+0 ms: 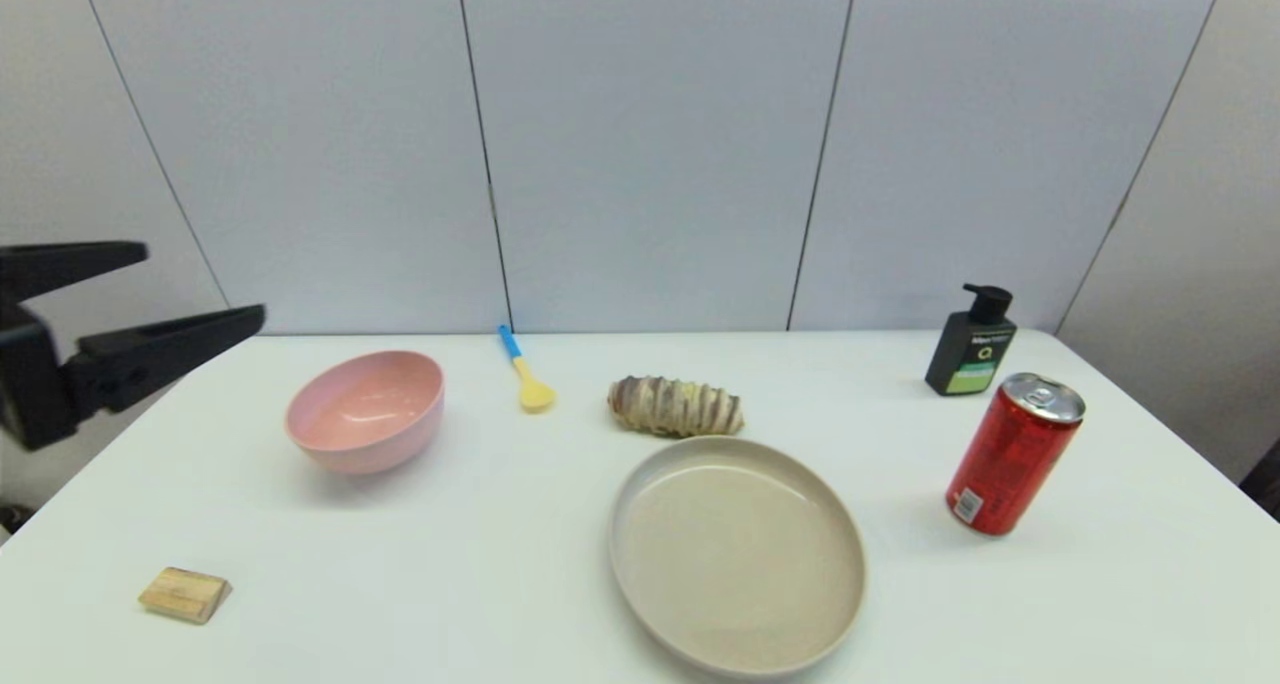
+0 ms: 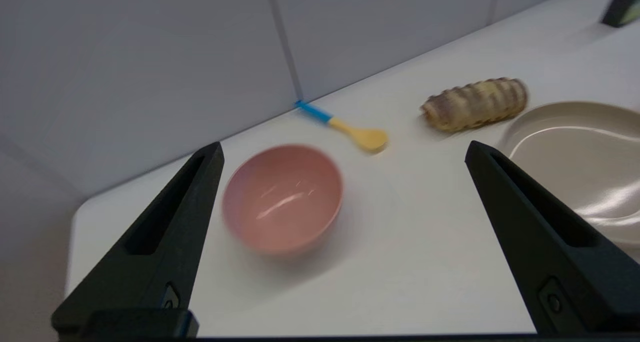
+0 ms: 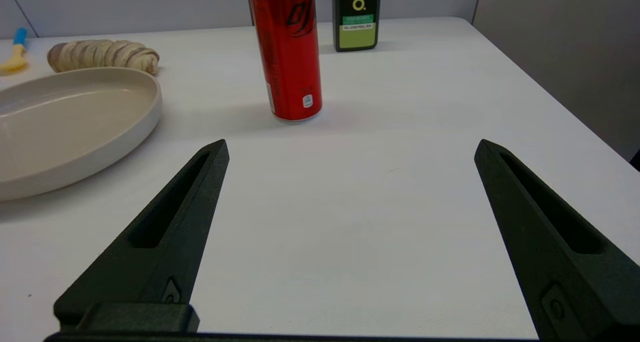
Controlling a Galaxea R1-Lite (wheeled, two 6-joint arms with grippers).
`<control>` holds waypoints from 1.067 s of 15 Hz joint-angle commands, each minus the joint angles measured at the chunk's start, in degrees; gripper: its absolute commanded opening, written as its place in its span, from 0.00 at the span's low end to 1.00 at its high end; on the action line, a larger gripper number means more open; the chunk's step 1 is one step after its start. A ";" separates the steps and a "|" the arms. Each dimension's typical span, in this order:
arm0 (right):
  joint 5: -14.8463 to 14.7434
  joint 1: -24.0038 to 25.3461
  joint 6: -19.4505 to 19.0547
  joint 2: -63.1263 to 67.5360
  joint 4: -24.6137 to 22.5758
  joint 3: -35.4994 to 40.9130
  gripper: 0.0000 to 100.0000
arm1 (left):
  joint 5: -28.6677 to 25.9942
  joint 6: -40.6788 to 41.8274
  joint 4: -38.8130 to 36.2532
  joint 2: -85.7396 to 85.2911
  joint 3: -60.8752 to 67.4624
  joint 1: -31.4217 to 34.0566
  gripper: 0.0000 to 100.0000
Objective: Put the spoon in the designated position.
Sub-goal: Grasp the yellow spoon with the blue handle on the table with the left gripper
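White tabletop [image 1: 480, 564] runs back to a grey panelled wall [image 1: 650, 144]. Our left gripper [image 1: 205, 284] hangs above the table's left edge with its fingers spread wide and nothing between them. Its wrist view looks past those fingers at the pink bowl [image 2: 283, 198], which sits nearest to it. Just beyond the bowl, toward the wall, lies the spoon [image 1: 527, 372], flat on the table with its blue handle end pointing at the wall and its yellow bowl toward us, touching nothing. Near the spoon on its right rests a striped bread roll [image 1: 676, 407], and just in front of the roll is a beige plate [image 1: 640, 484]. A small wooden block [image 1: 185, 594] lies at the near left. Our right gripper [image 3: 350, 149] shows only in its own wrist view, low over bare table, fingers also wide apart and empty. Ahead of it stands a red can [image 3: 286, 52], with a dark pump bottle [image 3: 356, 16] behind it.
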 commanded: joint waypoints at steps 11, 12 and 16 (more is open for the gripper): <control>0.00 0.01 -0.02 0.07 0.00 0.00 1.00 | 30.10 -12.36 -0.20 53.78 -36.26 -21.91 1.00; 0.00 0.01 0.07 0.07 0.00 0.00 1.00 | 33.08 -14.91 -0.29 56.68 -37.05 -22.88 1.00; 0.00 0.01 0.07 0.07 0.00 0.00 1.00 | 42.14 -24.14 -0.73 65.91 -40.57 -25.25 1.00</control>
